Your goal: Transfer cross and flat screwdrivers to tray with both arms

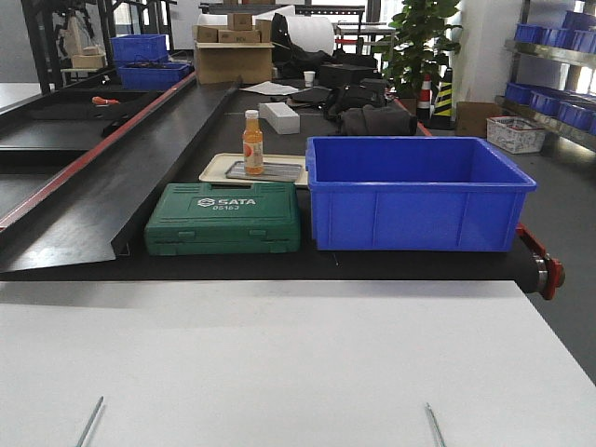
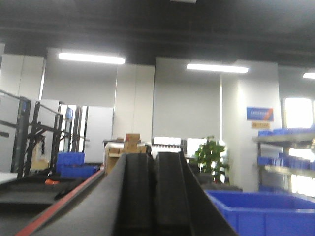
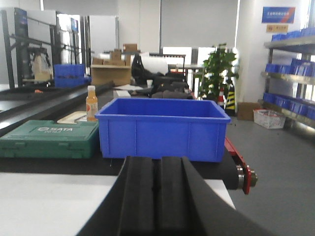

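Note:
Two thin silver shafts lie on the white table at the bottom edge of the front view. One screwdriver shaft [image 1: 90, 424] is at the left and the other [image 1: 434, 425] at the right; their handles are cut off below the frame. The tray is out of view. Neither arm shows in the front view. My left gripper [image 2: 153, 155] points up and forward over the conveyor, jaws pressed together with nothing between them. My right gripper [image 3: 157, 160] is level above the white table [image 3: 44, 206] and faces the blue bin, its jaws likewise shut and holding nothing.
Beyond the white table [image 1: 279, 354] runs a black conveyor [image 1: 102, 205]. On it stand a deep blue bin [image 1: 414, 191], a green SATA tool case [image 1: 223, 219], and a cream tray [image 1: 219, 168] with an orange bottle [image 1: 252, 142]. Shelves with blue bins [image 1: 559, 102] line the right.

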You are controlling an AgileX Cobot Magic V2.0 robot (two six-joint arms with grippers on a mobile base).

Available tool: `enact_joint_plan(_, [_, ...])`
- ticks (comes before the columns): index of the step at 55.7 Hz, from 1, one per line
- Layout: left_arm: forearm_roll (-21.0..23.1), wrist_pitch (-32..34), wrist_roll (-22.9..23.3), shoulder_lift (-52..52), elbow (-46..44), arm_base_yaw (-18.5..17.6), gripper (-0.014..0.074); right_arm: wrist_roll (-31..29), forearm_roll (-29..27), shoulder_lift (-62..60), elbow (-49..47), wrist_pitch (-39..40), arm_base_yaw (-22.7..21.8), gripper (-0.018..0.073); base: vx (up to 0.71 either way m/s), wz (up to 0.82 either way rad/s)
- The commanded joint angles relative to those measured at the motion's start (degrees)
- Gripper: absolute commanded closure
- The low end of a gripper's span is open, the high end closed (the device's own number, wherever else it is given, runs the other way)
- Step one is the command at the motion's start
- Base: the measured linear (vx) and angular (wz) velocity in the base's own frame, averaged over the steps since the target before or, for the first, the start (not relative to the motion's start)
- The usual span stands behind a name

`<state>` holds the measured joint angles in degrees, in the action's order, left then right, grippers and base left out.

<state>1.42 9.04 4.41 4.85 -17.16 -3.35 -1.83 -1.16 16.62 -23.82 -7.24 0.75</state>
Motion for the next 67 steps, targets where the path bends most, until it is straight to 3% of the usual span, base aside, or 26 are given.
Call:
enact_joint_plan(1, [0.4, -2.0, -3.0, 6.2, -3.6, 0.0, 0.0434, 0.0, 0.3, 6.4, -4.8, -0.2, -0.4, 0.0538, 0.0, 0.0])
enact_joint_plan(11, [0.4, -5.5, -8.3, 17.0, -3.6, 0.0, 0.0242, 0.3, 0.3, 15.9, -4.8, -2.1, -0.4, 0.0451, 0.0, 0.0])
enact_joint_plan(23, [0.4, -4.7, -8.4, 27.4, -3.6, -0.1, 0.0062, 2.5, 0.3, 25.5, -4.8, -2.7, -0.4, 0.0195, 0.0, 0.0])
enact_joint_plan(28, [0.8, -6.7, -5.6, 31.8, -4.1, -0.1, 0.0054, 3.0, -0.1, 29.3, -4.8, -2.7, -0.4, 0.0108, 0.0, 0.0])
enact_joint_plan(30, [1.6, -9.9, -1.9, 33.8, -5.1, 0.0, 0.0054, 3.4, -0.3, 30.6, -4.8, -3.5, -0.4, 0.0087, 0.0, 0.0])
enact_joint_plan(35, [1.7, -18.1, 1.2, 40.2, -9.5, 0.0, 0.0054, 3.5, -1.6, 33.0, -4.8, -5.2, -0.4, 0.0071, 0.0, 0.0])
enact_joint_plan(47, [1.4, -30.3, -3.7, 59.4, -26.5, 0.0, 0.0054, 3.5, -3.3, 36.0, -4.8, -12.1, -0.4, 0.0072, 0.0, 0.0])
enact_joint_plan(52, [1.4, -36.2, -3.7, 68.4, -34.0, 0.0, 0.0054, 3.5, -3.3, 36.3, -4.8, -14.1, -0.4, 0.0072, 0.0, 0.0])
enact_joint_plan(59, [1.4, -46.1, -5.4, 81.7, -44.0, 0.0, 0.0055, 3.4, -3.3, 36.3, -4.8, -14.2, -0.4, 0.0072, 0.0, 0.0])
enact_joint_plan(67, [1.4, -52.5, -7.7, 93.4, -53.1, 0.0, 0.0055, 3.4, -3.3, 36.3, -4.8, -13.2, -0.4, 0.0072, 0.0, 0.0])
